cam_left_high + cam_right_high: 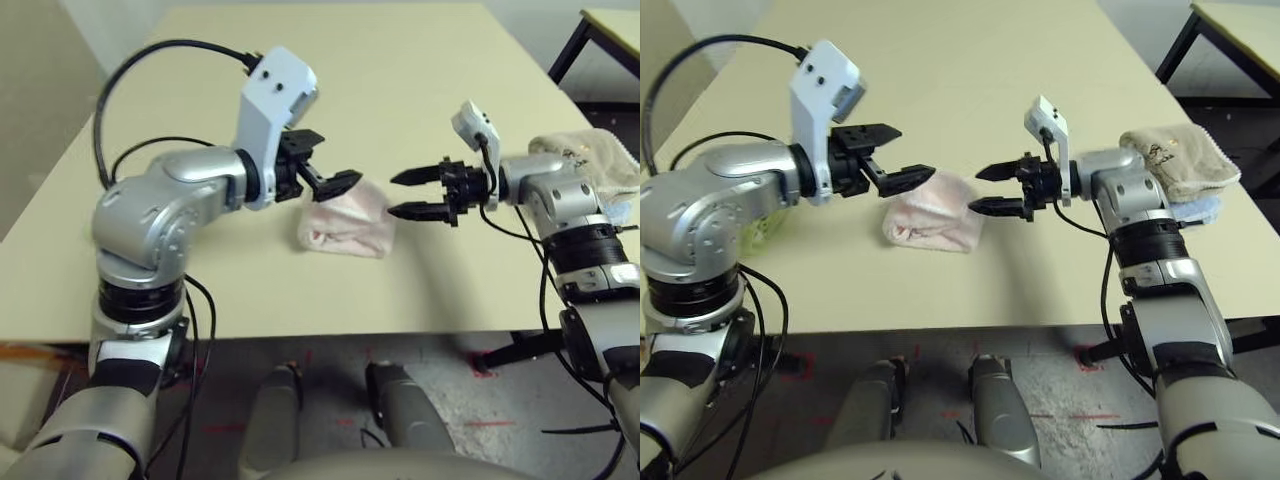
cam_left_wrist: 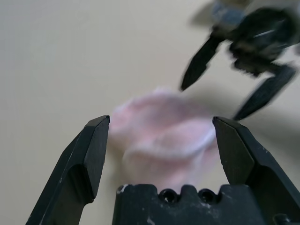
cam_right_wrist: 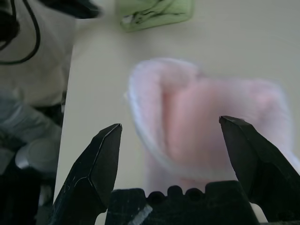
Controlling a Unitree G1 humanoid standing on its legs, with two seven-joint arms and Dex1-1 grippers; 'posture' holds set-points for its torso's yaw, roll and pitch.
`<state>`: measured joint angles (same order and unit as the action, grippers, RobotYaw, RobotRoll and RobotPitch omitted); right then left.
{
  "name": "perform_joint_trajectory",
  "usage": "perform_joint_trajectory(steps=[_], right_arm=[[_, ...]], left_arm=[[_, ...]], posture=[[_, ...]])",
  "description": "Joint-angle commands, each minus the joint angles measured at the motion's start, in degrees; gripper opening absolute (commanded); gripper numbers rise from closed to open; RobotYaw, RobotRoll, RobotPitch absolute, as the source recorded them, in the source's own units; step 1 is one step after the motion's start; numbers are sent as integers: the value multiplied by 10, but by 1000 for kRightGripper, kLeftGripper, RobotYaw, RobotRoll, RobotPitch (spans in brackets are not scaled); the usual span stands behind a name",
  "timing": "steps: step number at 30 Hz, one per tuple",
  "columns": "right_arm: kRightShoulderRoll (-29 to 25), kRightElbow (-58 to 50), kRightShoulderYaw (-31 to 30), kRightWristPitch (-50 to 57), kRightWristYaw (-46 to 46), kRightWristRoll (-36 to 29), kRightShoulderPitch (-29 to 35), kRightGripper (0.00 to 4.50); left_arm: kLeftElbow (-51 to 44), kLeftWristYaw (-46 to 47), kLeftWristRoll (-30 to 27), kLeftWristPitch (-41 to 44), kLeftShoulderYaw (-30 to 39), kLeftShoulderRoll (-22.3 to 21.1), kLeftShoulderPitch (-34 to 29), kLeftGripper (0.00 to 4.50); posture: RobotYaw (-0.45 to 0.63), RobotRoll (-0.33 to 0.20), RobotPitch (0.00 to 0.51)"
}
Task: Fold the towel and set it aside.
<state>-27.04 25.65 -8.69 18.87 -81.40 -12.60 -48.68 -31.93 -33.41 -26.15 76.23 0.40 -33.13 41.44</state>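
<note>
Left black two-fingered gripper (image 1: 335,184) and right black two-fingered gripper (image 1: 415,194) spread wide, empty, hovering either side of the pale pink fluffy terry towel (image 1: 345,225). Towel folded into a compact bundle mid-table on the tan tabletop (image 1: 400,70); setting aside apparently left. Silver forearms angled inward toward towel.

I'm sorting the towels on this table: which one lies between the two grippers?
The pale pink towel, folded on the table's middle, between the open left gripper and right gripper. The beige towel sits at the right edge, the lime-green towel apart.
</note>
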Motion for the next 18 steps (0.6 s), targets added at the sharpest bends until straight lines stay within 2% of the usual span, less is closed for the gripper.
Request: perform_joint_trajectory(steps=[1,6,11,14,18], right_arm=[[26,0,-25,-35,19,16,-1,4500],[50,34,-43,-84,40,42,-9,4500],[62,42,-44,-80,57,44,-18,4434],[63,50,-36,-62,71,39,-26,3543],[59,43,-29,-24,72,25,-29,2128]], left_arm=[[-29,-4,-20,7,9,-22,-26,4469],[-35,10,-29,7,2,-22,-36,4469],[-38,21,-38,12,-1,-15,-39,4496],[-38,25,-43,12,-7,-15,-41,4500],[-37,27,-49,13,-13,-12,-40,4500]], posture=[[212,0,122],[227,0,122],[231,0,122],[230,0,122],[219,0,120]])
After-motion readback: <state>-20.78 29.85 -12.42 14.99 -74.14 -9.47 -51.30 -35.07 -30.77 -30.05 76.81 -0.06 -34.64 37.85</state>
